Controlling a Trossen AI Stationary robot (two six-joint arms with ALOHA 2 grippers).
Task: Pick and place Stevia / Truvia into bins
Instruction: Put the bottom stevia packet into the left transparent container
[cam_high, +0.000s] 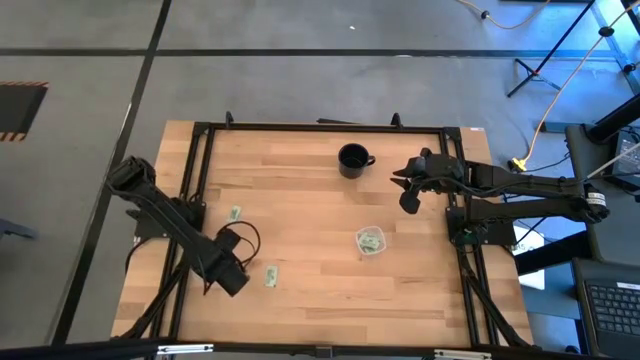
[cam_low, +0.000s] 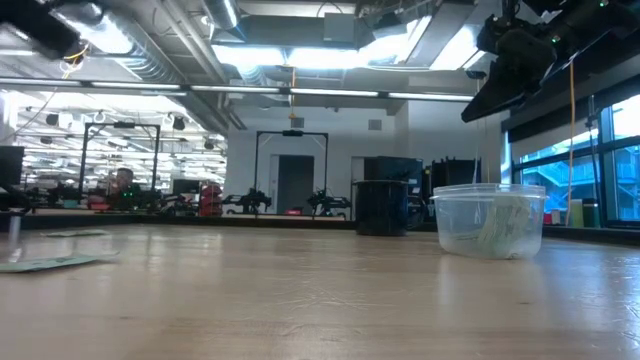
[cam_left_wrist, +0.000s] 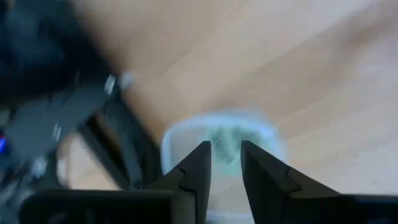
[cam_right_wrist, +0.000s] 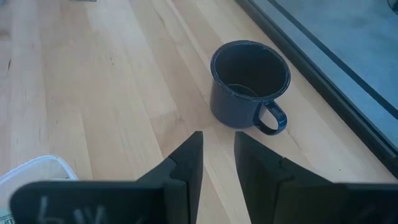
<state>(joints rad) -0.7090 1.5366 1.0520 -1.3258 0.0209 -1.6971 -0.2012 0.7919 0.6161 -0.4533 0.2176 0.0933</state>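
**Weighing the next pick: loose sachets lay on the left arm's side**

On the left of the pale wooden table (cam_high: 320, 300), the left gripper (cam_left_wrist: 225, 149) hung low with its fingers a narrow gap apart and nothing pinched between them. Its wrist view, blurred, showed a clear bin with green in it just past the fingertips. That was the bin seen overhead.

Just beside that gripper, toward the table's middle, lay a small pale green and white paper sachet (cam_high: 270, 276). Its long axis ran roughly from the near edge toward the far edge. A second sachet of the same kind (cam_high: 235, 212) lay farther back, beside the left arm.

Right of centre stood the round see-through plastic bin (cam_low: 490, 200), already holding several sachets. Behind it sat the dark enamel mug with a handle (cam_right_wrist: 233, 112).

The right gripper (cam_right_wrist: 217, 138) hovered above the table near the mug, fingers slightly parted and empty. It was well apart from both loose sachets, so the left arm looked the better placed for either.
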